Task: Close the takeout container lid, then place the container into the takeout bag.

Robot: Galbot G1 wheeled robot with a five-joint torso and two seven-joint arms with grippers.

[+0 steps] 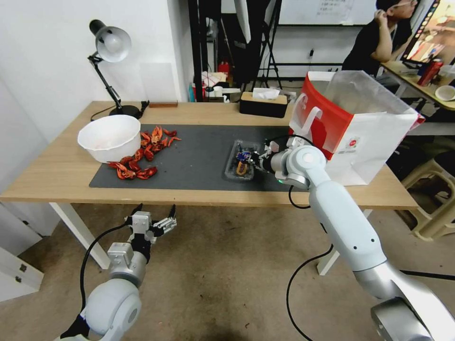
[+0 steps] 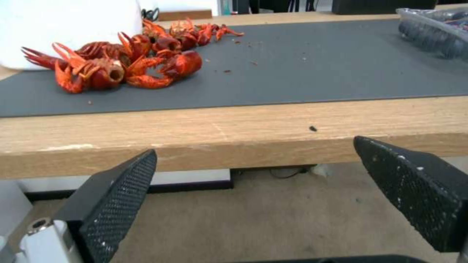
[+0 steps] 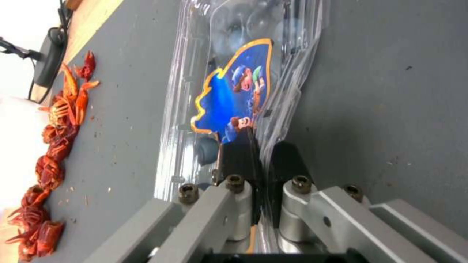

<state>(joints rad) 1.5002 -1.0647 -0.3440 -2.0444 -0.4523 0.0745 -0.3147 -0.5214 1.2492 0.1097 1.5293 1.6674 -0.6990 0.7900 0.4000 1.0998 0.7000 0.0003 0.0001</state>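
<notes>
With right gripper [image 3: 262, 160] pinched nearly shut on the lid [image 3: 244, 95] edge, fold over squarely, press down until snapped.

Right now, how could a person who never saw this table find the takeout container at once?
Look at the dark mat on the wooden table. Near its end beside the red-and-white takeout bag lies the takeout container, its lid pinched by the right gripper. Unlike the white bowl and red crayfish, it is clear plastic with a blue cartoon label.
</notes>
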